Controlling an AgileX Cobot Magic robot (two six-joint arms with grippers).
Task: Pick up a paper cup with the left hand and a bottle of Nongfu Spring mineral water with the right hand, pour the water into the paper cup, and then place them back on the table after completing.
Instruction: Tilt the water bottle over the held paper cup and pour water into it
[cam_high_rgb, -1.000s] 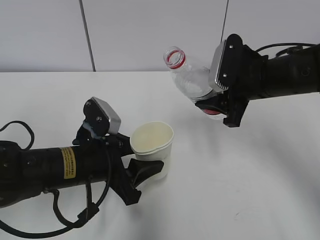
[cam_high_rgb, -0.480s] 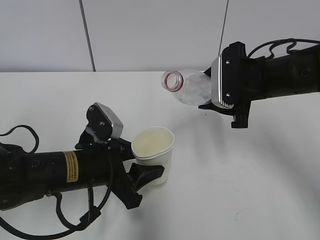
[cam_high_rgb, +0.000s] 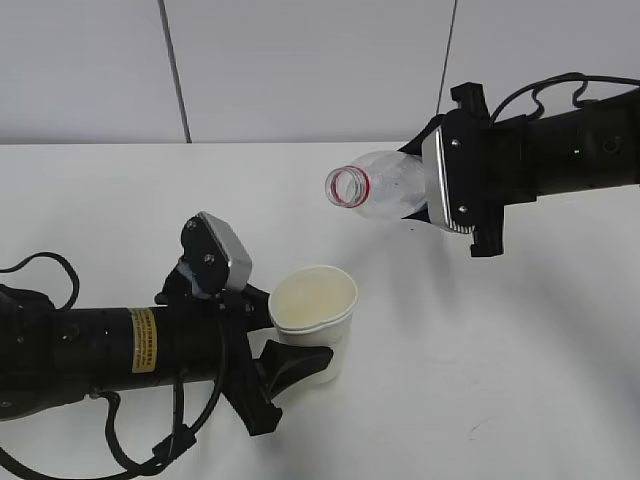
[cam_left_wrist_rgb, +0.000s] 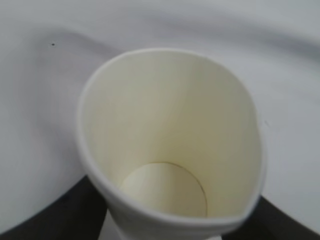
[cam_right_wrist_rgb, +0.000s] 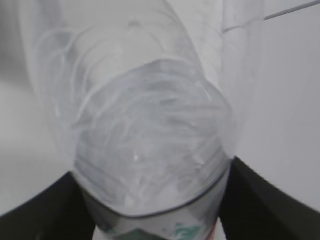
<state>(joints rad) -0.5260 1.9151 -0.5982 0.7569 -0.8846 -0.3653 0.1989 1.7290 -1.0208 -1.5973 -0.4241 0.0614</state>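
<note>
The left claw (cam_high_rgb: 300, 362) is gripping the paper cup (cam_high_rgb: 314, 318) by its lower wall, squeezing the rim slightly oval and holding it upright over the white surface (cam_high_rgb: 480, 380). The right claw (cam_high_rgb: 440, 190) is clamping the body of the clear mineral water bottle (cam_high_rgb: 385, 186), which is lying nearly horizontal in the air, its uncapped red-ringed mouth (cam_high_rgb: 347, 186) pointing left, above and slightly right of the cup.

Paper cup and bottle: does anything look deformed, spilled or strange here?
Yes. The paper cup is squeezed out of round by the left pincer; its rim looks pinched. The capless bottle lies almost sideways in the right pincer, yet no stream or spill shows.
</note>
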